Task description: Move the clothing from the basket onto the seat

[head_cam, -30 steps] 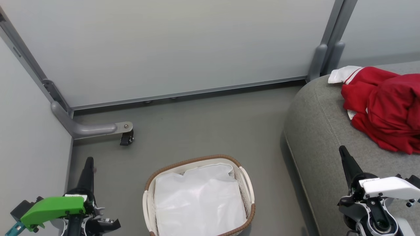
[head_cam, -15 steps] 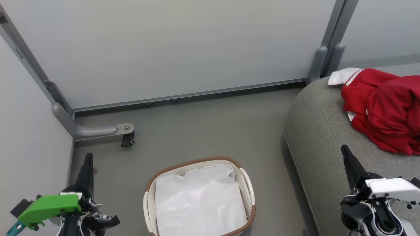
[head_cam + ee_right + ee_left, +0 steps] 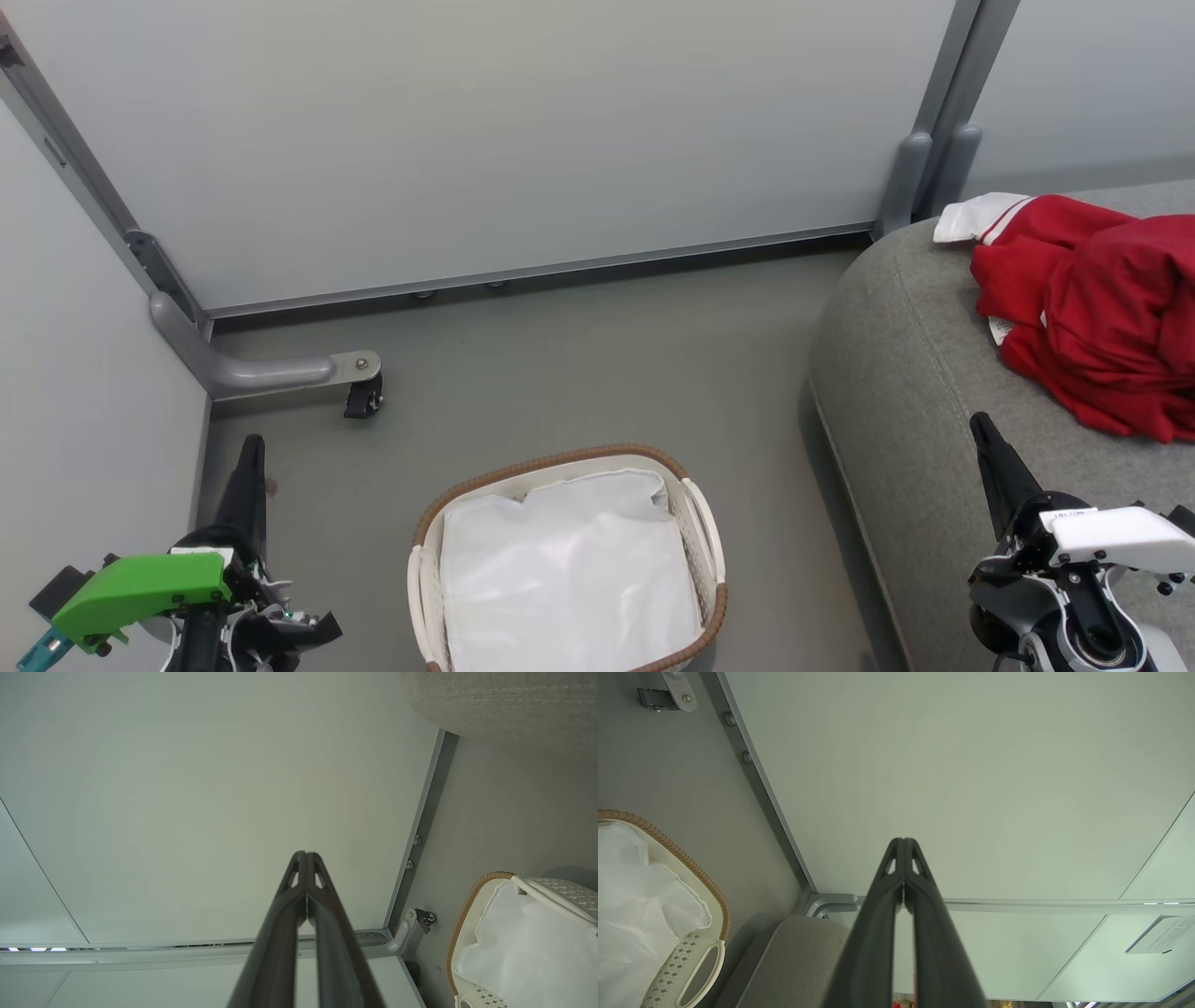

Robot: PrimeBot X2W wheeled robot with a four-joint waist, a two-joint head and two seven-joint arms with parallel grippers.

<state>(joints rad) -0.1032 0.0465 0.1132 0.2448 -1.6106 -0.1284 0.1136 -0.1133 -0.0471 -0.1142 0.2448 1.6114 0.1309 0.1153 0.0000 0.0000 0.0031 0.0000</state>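
- The clothing (image 3: 1092,317) is lying in a crumpled heap on top of the seat (image 3: 915,392), at the far right of the head view and running off its edge.
- The fabric is showing bright red in bunched folds. A white panel with a thin red stripe is sticking out at the heap's upper left corner, toward the wall panel (image 3: 523,131).
- A small white tag (image 3: 1001,327) is peeking out at the heap's left edge; any print on it is too small to read.
- The seat is showing grey upholstery, a rounded corner and a stitched seam running down its side.
- The basket (image 3: 560,462) is standing on the grey floor (image 3: 579,355), left of the seat and apart from it. It is holding just its white cloth liner (image 3: 569,579), with the brown woven rim and cream handles showing.
- The left tool (image 3: 250,457) is hanging over the floor left of the basket, its fingers pressed together and gripping nothing; the left wrist view (image 3: 903,842) is showing the tips meeting.
- The right tool (image 3: 980,425) is hovering over the seat's near part, short of the clothing, its fingers likewise pressed together and empty (image 3: 306,855).
- A white notice (image 3: 1160,935) is hanging on a panel in the left wrist view; it is probably printed text, but unreadable here.
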